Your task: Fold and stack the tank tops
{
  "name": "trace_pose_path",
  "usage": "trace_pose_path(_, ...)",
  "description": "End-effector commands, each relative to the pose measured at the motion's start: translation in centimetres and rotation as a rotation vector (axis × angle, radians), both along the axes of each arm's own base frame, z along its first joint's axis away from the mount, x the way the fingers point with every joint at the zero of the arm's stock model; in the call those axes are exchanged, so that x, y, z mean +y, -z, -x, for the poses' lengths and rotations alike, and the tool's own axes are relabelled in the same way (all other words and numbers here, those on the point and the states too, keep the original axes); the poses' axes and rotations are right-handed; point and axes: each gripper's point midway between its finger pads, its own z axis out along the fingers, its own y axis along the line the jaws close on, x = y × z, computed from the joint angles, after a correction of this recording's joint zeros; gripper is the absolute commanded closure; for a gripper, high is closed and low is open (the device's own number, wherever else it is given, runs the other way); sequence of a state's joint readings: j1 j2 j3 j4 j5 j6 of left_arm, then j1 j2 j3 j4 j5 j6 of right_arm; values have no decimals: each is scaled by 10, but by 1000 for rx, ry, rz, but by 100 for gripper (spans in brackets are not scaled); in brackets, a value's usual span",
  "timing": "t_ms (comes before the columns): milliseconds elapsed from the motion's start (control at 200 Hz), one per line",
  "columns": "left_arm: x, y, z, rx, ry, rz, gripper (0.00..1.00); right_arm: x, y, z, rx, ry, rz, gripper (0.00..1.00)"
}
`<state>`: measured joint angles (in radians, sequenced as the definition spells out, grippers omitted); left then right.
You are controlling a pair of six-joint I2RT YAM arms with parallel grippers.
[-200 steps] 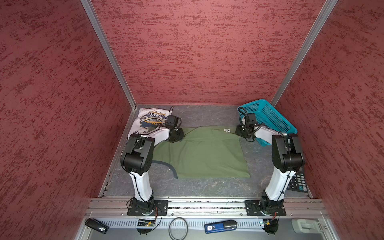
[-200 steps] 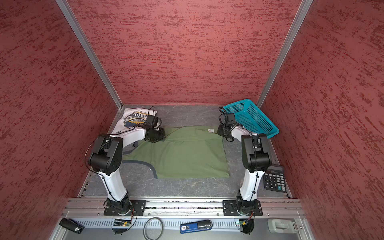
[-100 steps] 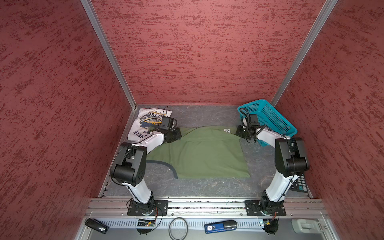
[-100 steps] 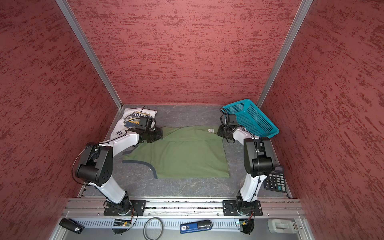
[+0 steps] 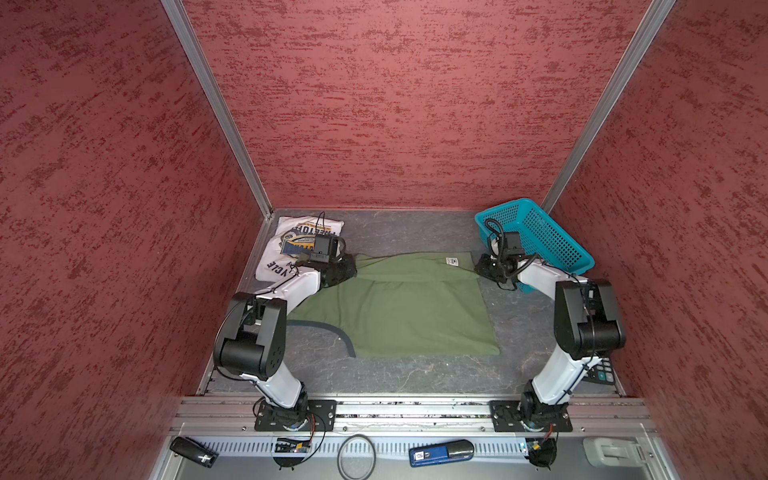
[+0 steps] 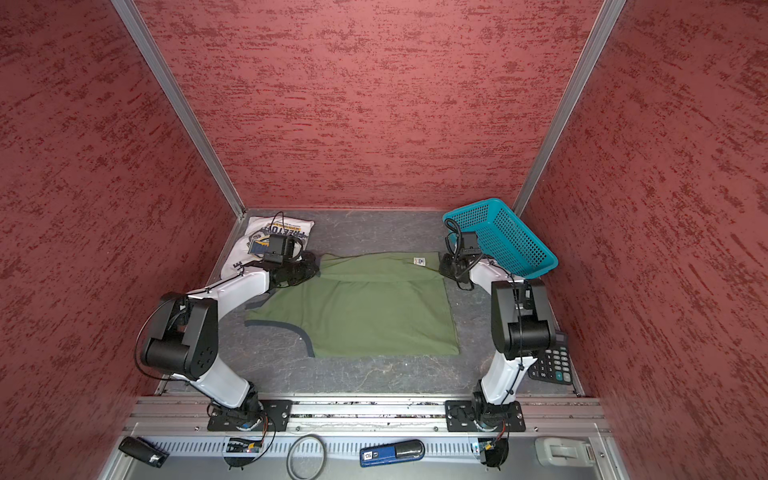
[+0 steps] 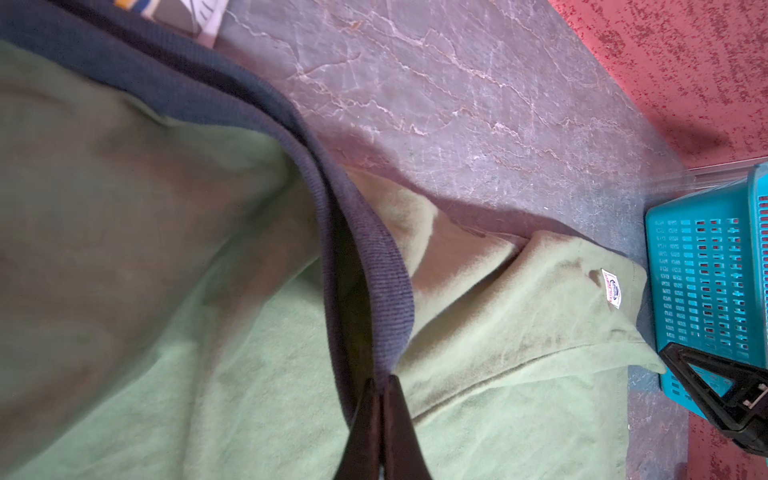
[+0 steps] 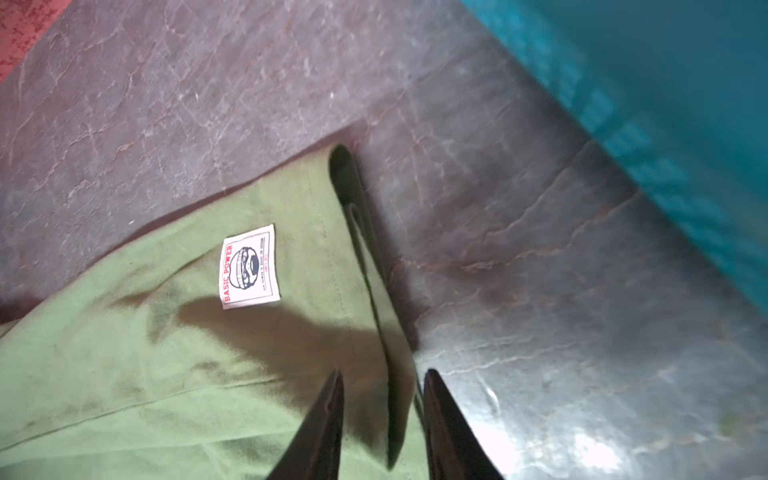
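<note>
Mottled red walls, grey veined floor, aluminium corner posts.

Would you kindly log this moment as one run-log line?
left hand: shut on dark trim of olive tank top | right hand: open at its labelled corner | white tank top: folded, back left

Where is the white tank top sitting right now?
In both top views the white tank top lies folded in the far-left corner of the table, just behind the left gripper and left of the olive green tank top.
</note>
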<state>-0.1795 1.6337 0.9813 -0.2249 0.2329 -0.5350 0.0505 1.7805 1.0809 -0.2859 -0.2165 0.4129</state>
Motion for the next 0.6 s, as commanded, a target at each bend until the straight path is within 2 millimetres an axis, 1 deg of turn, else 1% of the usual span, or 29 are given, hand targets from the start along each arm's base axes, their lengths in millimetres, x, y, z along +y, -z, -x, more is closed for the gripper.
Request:
trace_pose_path(0, 1, -6, -2, -22, -4, 16, 100, 12, 2, -2, -9, -34, -71, 67)
trace_pose_path(35, 1, -4, -2, -19, -3, 17, 100, 13, 0, -3, -15, -38, -78, 70)
trace_pose_path(115, 0, -2, -2, -16, -2, 20, 100, 15, -1, -5, -17, -47, -89, 72)
trace_pose_path(291, 1, 0, -2, -14, -4, 21, 100, 18, 8, -6, 18, -54, -99, 73)
trace_pose_path(341, 1, 0, -2, -13, -4, 21, 100, 17, 10, -4, 33, -46, -97, 71)
trace_pose_path(411, 1, -1, -2, -15, -5, 20, 100, 13, 14, -2, 50, -33, -81, 64)
trace_pose_path(451, 1, -1, -3, -17, -4, 20, 100, 14, 15, -2, 49, -34, -81, 62)
trace_pose_path(496, 1, 0, -3, -15, -5, 21, 100, 14, 15, -1, 49, -38, -86, 62)
trace_pose_path(596, 1, 1, -3, -12, -5, 21, 100, 18, 17, -1, 55, -45, -106, 67)
